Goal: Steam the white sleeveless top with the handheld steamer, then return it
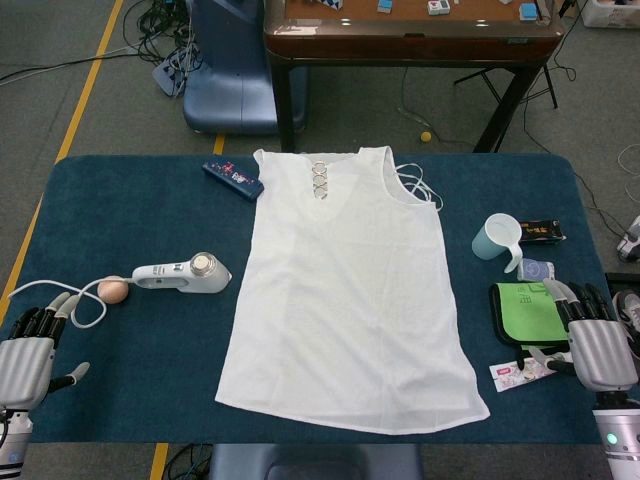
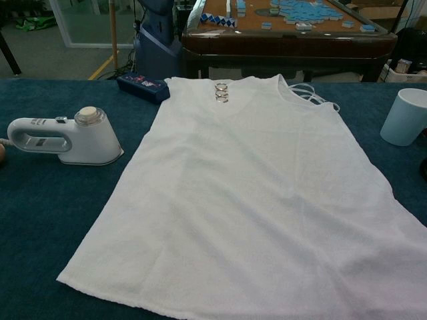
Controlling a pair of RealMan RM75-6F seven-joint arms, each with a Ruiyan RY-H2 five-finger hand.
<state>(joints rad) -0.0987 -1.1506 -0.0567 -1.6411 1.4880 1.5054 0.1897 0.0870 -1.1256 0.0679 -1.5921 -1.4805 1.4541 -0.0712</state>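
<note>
Head view. Worktop (image 1: 150, 340), dark blue cover. White sleeveless top (image 1: 345, 290) laid flat at centre, neckline away from the robot, hem near the front edge; row of metal rings (image 1: 319, 180) at the neck opening. Handheld steamer (image 1: 183, 275), white, standing on its soleplate just left of the top, apart from the cloth; its cord loops past a small peach-coloured ball (image 1: 113, 291). Dark blue flat box (image 1: 234, 179) near the top's left shoulder. Right of the garment: pale blue cup (image 1: 497, 237), small dark packet (image 1: 540, 232), green cloth (image 1: 527, 312), printed sachet (image 1: 520, 373). Left hand (image 1: 28, 352) at the front left corner, fingers apart and extended, holding nothing, well apart from the steamer. Right hand (image 1: 592, 335) at the front right, fingers extended over the green cloth's edge, nothing grasped.

Chest view. Top (image 2: 247, 193) fills the middle of the worktop (image 2: 40, 220), rings (image 2: 221, 93) at the neck. Steamer (image 2: 67, 137) left of it, handle pointing left, not touching the cloth. Blue box (image 2: 142, 87) behind. Cup (image 2: 405, 117) at right. Neither hand shows here.
</note>
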